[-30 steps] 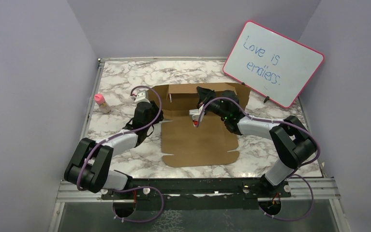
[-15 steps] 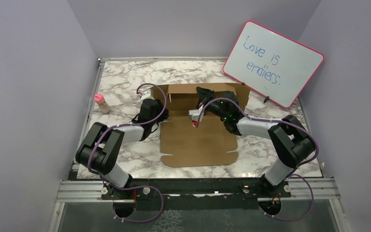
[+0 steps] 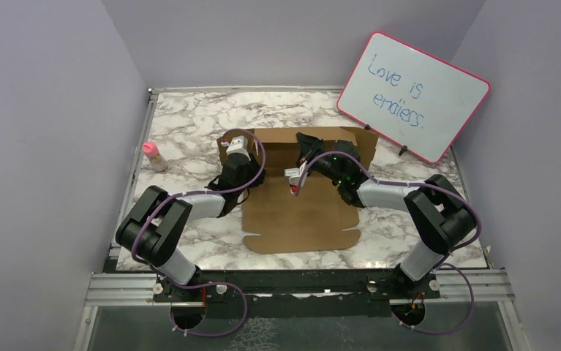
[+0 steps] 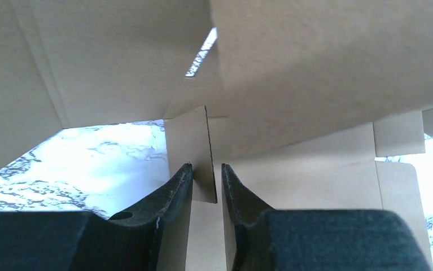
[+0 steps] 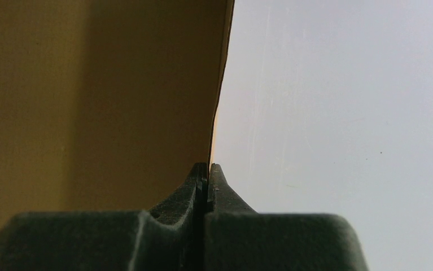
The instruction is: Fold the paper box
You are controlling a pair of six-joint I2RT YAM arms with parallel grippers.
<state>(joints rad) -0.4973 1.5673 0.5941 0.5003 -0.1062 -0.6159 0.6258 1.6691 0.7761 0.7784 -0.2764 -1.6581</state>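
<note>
The brown paper box (image 3: 299, 216) lies on the marble table with its front panel flat and its back panel (image 3: 281, 139) raised upright. My right gripper (image 3: 305, 144) is shut on the top edge of that raised panel; in the right wrist view the jaws (image 5: 207, 167) pinch the thin cardboard edge (image 5: 217, 113). My left gripper (image 3: 235, 151) is at the box's back left corner. In the left wrist view its jaws (image 4: 205, 169) stand slightly apart around a small upright cardboard tab (image 4: 188, 147), without pinching it.
A pink-framed whiteboard (image 3: 412, 95) leans at the back right, close to the box's right corner. A small pink-capped bottle (image 3: 153, 156) stands at the left edge. Purple walls enclose the table on three sides.
My left arm has shifted a little to the right, bringing its gripper from beside the box's back left corner to the corner tab. The right gripper has kept its hold.
</note>
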